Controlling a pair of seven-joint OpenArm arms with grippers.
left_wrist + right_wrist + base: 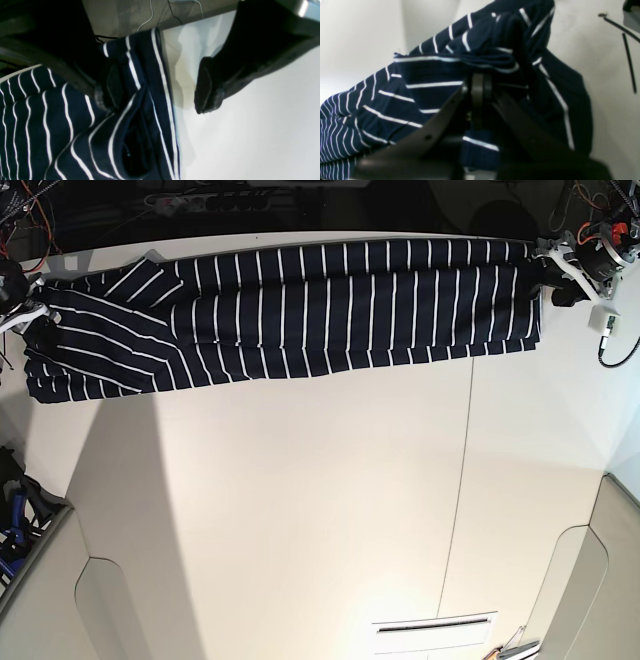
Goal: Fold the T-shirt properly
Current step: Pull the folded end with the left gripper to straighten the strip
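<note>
The striped T-shirt (290, 305) lies stretched in a long band along the table's (300, 500) far edge. The right gripper (478, 82) is clamped on one end, while the left gripper (160, 87) stands spread wide at the other. With only one end held, any pull risks dragging the loose end askew, bunching the fold, or sliding cloth over the table's far edge.

From above, the T-shirt (300, 305) hides the table's (300, 510) far edge, and both grippers beside it are small but visible. Close up, the right gripper (478, 82) is blurred, its fingertips buried in cloth. The collar's label (128, 151) is unreadable, the shirt cut off below it.
</note>
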